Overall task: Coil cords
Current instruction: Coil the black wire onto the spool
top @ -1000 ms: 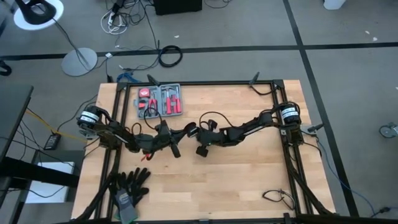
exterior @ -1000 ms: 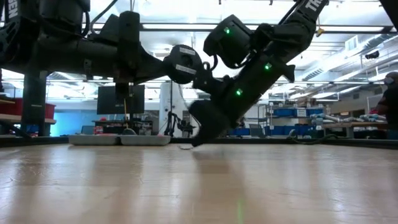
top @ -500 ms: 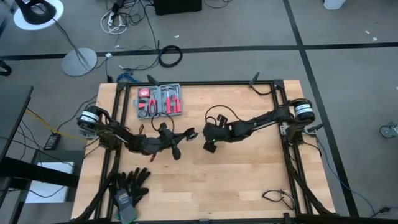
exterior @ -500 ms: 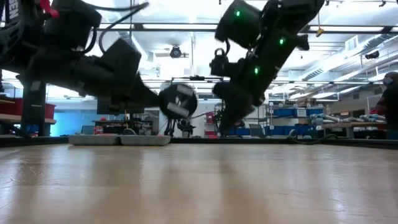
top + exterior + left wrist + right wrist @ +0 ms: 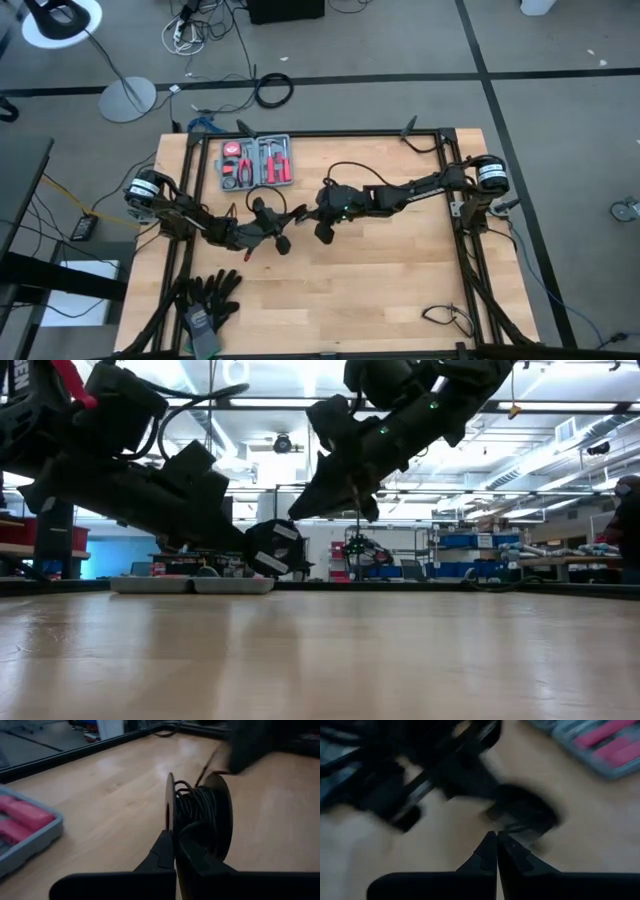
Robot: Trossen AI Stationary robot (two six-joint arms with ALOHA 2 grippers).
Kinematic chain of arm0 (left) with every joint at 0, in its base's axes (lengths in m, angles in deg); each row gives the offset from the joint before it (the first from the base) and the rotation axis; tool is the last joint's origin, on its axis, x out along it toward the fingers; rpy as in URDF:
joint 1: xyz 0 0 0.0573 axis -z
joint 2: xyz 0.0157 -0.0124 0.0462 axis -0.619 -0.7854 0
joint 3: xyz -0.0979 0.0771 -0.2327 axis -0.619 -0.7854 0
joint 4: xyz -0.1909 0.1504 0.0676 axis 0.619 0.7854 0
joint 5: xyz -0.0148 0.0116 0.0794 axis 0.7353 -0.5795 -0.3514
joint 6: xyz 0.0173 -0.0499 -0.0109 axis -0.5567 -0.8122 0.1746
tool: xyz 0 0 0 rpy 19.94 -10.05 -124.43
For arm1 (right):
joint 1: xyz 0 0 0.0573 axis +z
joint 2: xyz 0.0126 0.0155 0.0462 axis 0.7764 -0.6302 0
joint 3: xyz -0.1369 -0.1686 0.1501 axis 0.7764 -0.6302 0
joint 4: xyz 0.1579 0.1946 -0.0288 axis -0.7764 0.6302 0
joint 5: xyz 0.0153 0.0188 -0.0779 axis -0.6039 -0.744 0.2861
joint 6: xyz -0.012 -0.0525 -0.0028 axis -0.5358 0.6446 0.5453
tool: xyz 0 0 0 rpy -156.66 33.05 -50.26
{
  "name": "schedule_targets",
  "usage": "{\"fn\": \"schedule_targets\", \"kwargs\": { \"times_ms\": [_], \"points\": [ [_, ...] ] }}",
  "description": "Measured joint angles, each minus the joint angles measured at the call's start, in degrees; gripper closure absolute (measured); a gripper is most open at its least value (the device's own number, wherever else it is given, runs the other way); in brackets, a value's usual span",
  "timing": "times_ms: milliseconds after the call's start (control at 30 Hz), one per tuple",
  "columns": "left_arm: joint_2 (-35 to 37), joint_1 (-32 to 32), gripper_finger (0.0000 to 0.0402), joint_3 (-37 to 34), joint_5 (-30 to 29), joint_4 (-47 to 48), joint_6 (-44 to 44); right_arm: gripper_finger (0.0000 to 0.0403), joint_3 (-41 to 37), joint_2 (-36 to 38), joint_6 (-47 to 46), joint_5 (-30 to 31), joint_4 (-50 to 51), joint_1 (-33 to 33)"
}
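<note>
From above, you see the left hand [image 5: 283, 243] and the right hand [image 5: 322, 232] close together over the middle of the bench [image 5: 400, 290]. A grey tool tray [image 5: 257, 162] lies just behind them, black gloves [image 5: 207, 297] sit at the near left corner, and a pair of dark-framed glasses lies near the right front edge.

At bench height, the left hand holds a round black spool [image 5: 275, 547] just above the wood, with the right hand [image 5: 300, 512] hanging slightly higher and beside it.

Your left wrist camera shows the left hand [image 5: 175, 837] clenched on the spool's flange, the thin black cord [image 5: 196, 806] wound between the two discs.

Your right wrist camera shows the right hand [image 5: 497, 839] clenched, fingers together; whether it pinches cord you cannot tell.
</note>
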Motion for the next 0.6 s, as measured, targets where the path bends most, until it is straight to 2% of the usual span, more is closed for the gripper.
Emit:
{"fn": "schedule_targets", "kwargs": {
  "times_ms": [167, 267, 600],
  "points": [
    [0.0, 0.01, 0.0401, -0.01, -2.34, 0.23, -0.94, 0.0403, 0.01, -0.01, -1.86, -4.72, -1.88, 0.16],
    [0.02, -0.23, 0.0401, 0.03, -3.97, -0.05, -0.98, 0.0403, -0.02, 0.01, -1.67, -3.36, -2.31, 0.09],
    [0.02, -0.86, 0.0401, 2.98, -3.01, -0.1, -1.14, 0.0403, -0.02, 0.01, 1.27, -2.81, -8.99, -0.02]
  ]
}}
